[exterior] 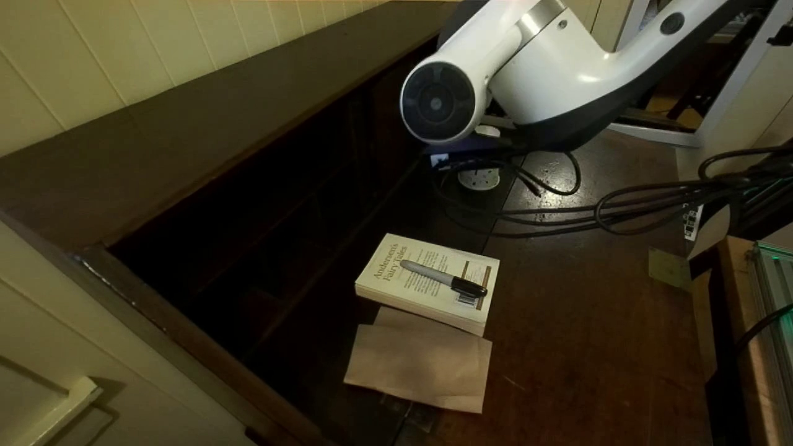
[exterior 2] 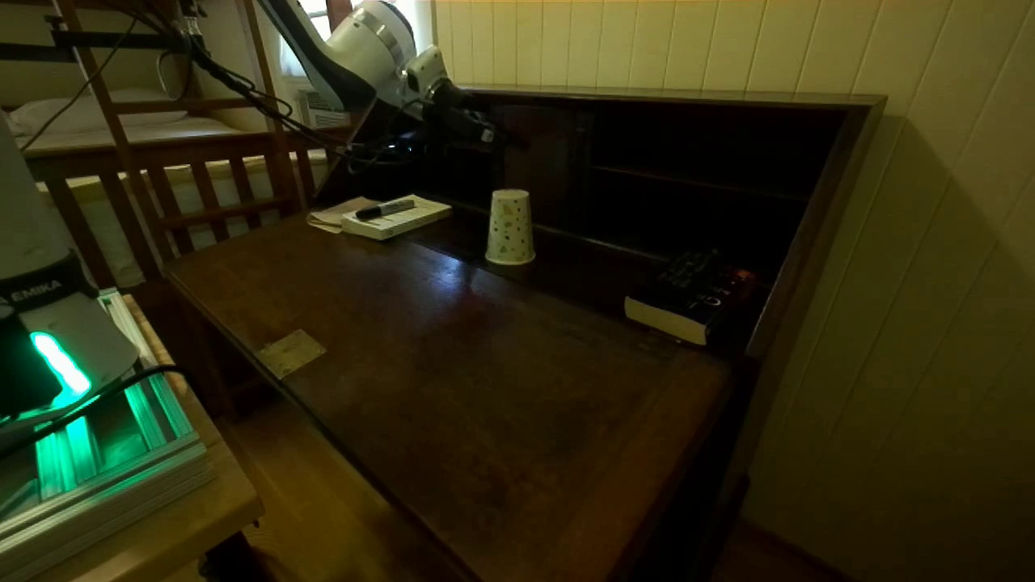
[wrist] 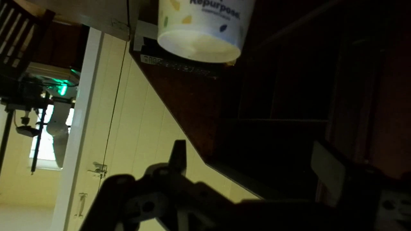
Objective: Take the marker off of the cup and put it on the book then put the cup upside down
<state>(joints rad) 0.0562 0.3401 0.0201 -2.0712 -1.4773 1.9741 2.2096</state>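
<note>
The marker [exterior 2: 386,210], grey with a black cap, lies across the top of the white book [exterior 2: 420,212]. In an exterior view the marker [exterior: 443,277] lies over the print of the book [exterior: 427,248]. The cup [exterior 2: 511,230], white with coloured specks, stands upside down on the desk, wide rim down. It is partly hidden behind the arm and cables in an exterior view [exterior: 479,179]. In the wrist view the cup's closed base [wrist: 199,46] faces me. My gripper [wrist: 247,144] is open and empty. In an exterior view the gripper [exterior 2: 489,136] hangs in the air above and beside the cup.
A tan paper sheet [exterior: 421,365] lies beside the white book. A thick black book [exterior 2: 687,295] lies at the desk's far end, near the side panel. Dark shelves [exterior 2: 695,162] rise behind the cup. Black cables [exterior: 557,217] hang from the arm.
</note>
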